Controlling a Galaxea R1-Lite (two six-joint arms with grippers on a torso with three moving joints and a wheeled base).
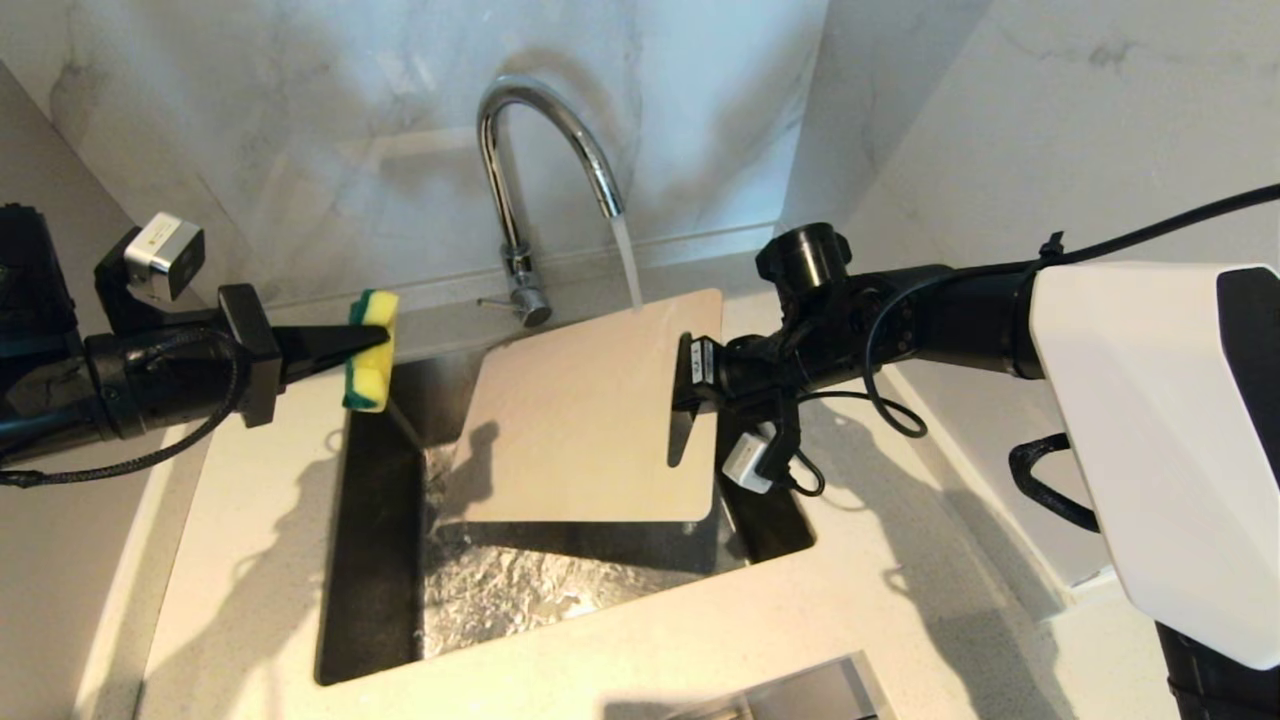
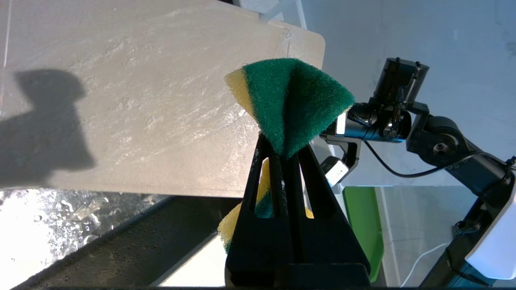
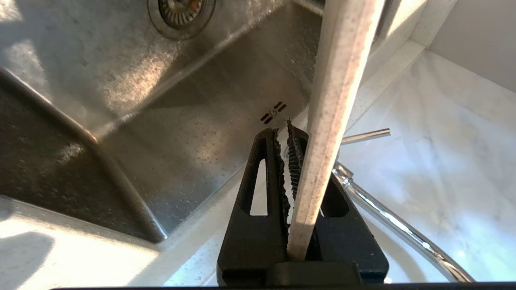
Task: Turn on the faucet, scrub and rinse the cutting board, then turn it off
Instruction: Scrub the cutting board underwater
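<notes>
Water (image 1: 628, 262) runs from the chrome faucet (image 1: 530, 92) onto the upper corner of the cream cutting board (image 1: 590, 410). The board hangs tilted over the sink (image 1: 372, 560). My right gripper (image 1: 683, 420) is shut on the board's right edge; the right wrist view shows that edge (image 3: 334, 100) clamped between the right gripper's (image 3: 290, 137) jaws. My left gripper (image 1: 375, 340) is shut on a green-and-yellow sponge (image 1: 370, 350), left of the board and clear of it. The left wrist view shows the sponge (image 2: 290, 100) pinched in the left gripper (image 2: 282, 149), with the wet board (image 2: 153, 100) beyond.
The faucet's thin lever (image 1: 495, 300) sticks out left at its base. Water pools on the sink floor (image 1: 520, 590), and the drain (image 3: 181, 10) lies below the board. White countertop (image 1: 250, 560) surrounds the sink, marble walls stand behind, and a green object (image 2: 363, 225) is low beside the counter.
</notes>
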